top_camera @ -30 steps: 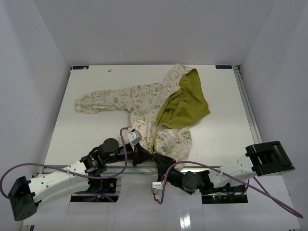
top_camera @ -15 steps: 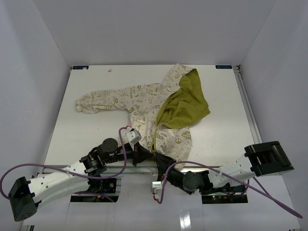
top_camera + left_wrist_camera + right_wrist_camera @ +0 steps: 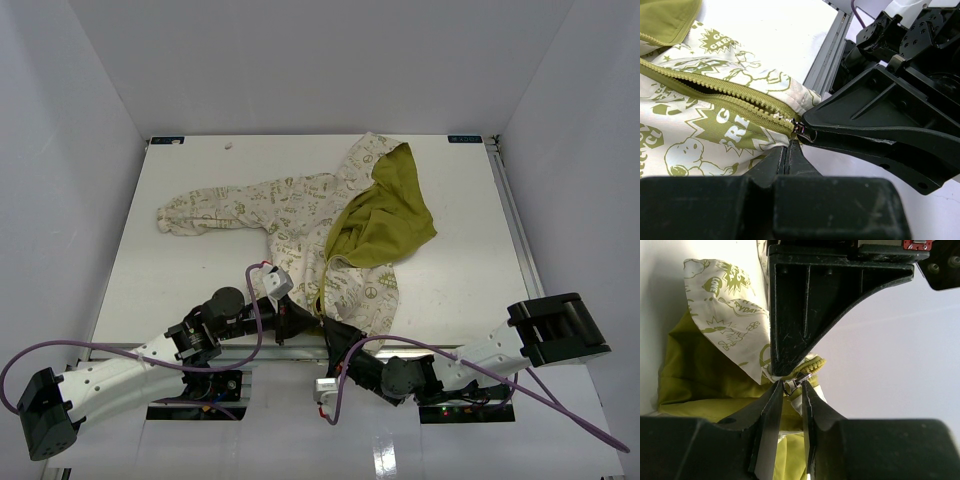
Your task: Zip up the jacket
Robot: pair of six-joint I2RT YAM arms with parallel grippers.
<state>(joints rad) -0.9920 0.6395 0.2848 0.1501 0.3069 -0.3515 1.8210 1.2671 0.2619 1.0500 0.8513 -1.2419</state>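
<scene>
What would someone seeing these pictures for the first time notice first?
The cream, green-printed jacket lies sprawled across the table, its olive lining flopped open toward the far right. At the near edge both arms meet at its hem: the left fingers are shut on the fabric just below the zipper's end, and the right fingers pinch the zipper pull.

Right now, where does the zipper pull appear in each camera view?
Top external: the zipper pull sits at the near hem of the jacket, barely visible.
Left wrist: centre, where the zipper teeth end.
Right wrist: centre, between the fingertips of the right pincer.
Shared landmark: the olive zipper teeth.
</scene>
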